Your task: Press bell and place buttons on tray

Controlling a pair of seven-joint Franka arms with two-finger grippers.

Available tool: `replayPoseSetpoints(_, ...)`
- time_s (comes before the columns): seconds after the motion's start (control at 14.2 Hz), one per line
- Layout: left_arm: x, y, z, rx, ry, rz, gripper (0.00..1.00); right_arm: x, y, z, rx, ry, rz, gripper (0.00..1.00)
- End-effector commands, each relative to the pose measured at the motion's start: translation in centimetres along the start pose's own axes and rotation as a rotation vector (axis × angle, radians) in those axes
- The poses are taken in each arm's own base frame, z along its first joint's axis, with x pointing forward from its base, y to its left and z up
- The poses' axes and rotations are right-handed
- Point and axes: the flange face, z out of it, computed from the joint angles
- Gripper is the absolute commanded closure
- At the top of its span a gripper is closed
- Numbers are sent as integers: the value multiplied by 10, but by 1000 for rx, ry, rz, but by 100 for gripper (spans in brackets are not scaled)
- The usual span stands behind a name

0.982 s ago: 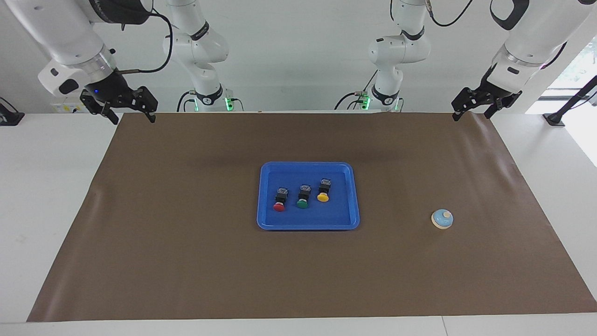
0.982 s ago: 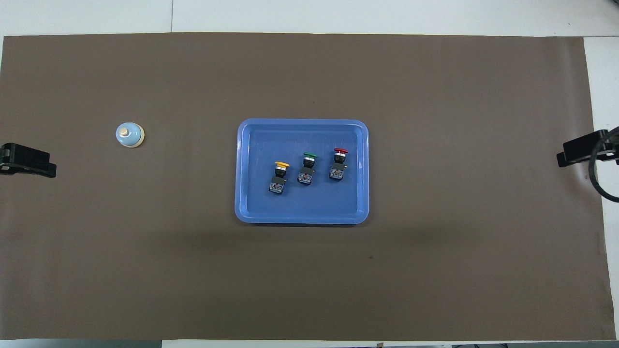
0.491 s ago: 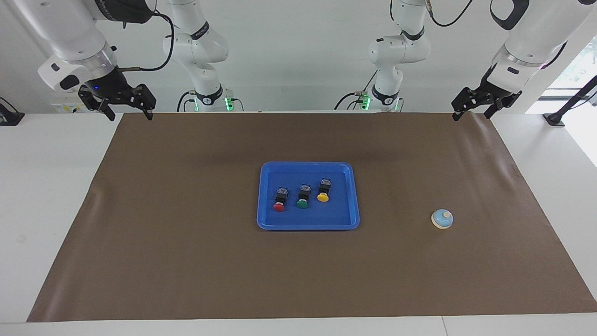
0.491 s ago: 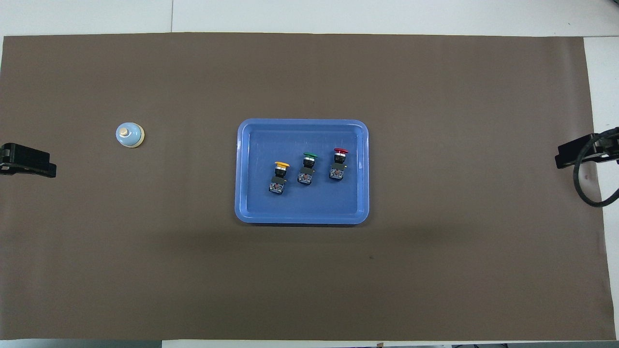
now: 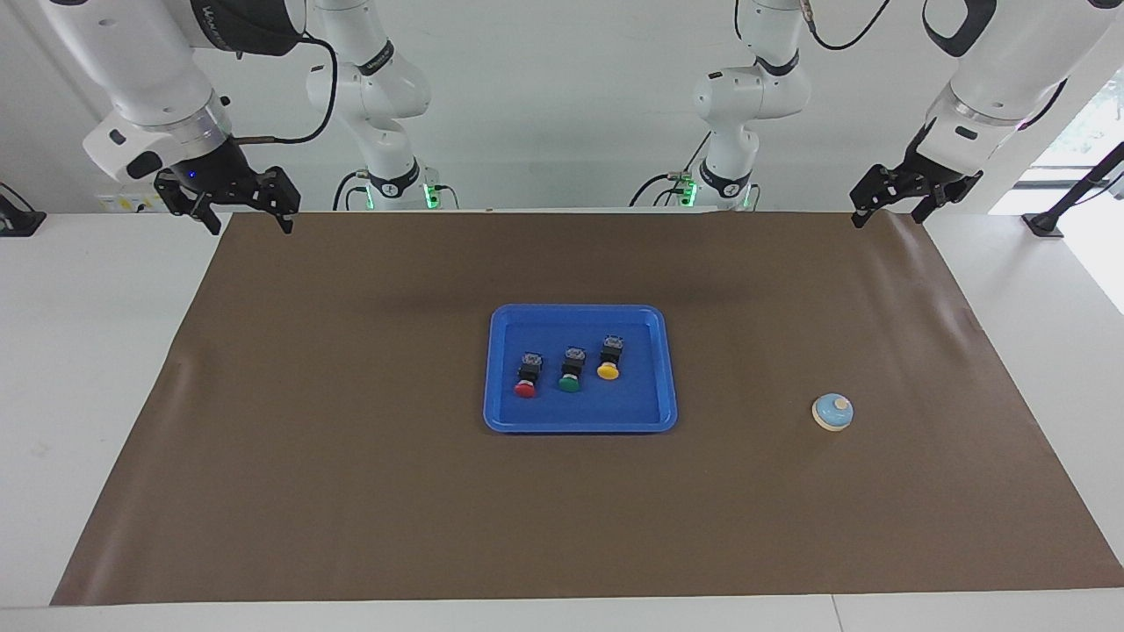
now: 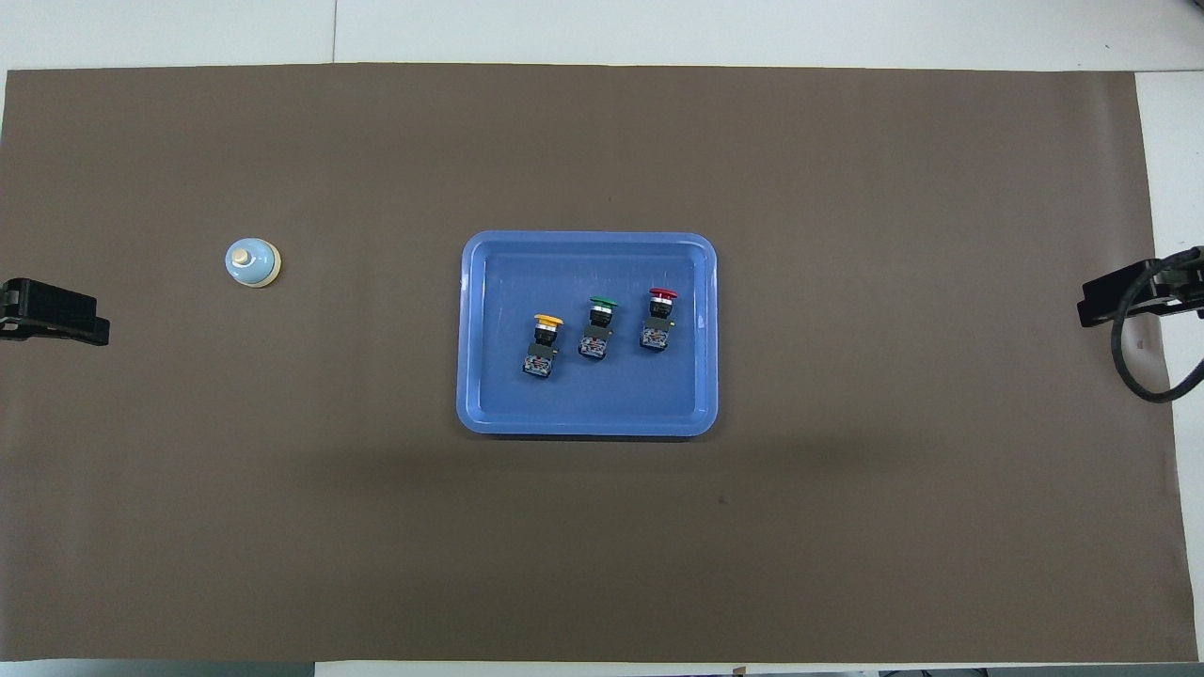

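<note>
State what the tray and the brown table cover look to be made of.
The tray: likely moulded plastic, with a uniform bright blue, rounded corners and a slight sheen. The brown table cover: probably matte paper or thin sheet, with faint ripples near its edges; the exact material is unclear.

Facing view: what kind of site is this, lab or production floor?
Most likely a robotics lab bench. Several white arms are mounted along one table edge, a brown mat covers the white table, and only a tray with three buttons and a bell are staged on it.
</note>
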Motion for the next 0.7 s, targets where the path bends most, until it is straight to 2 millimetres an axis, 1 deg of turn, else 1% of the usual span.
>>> replayPoseSetpoints(0.0,-4,-1,-6,-12,-5,5,0,-3,0,-2,9,11,-12,0)
replayPoseSetpoints(0.21,-4,-1,-6,-12,-5,5,0,-3,0,-2,9,13,-10,0)
replayPoseSetpoints(0.63,-4,-1,-6,-12,-5,5,0,-4,-7,-4,6,13,-22,0)
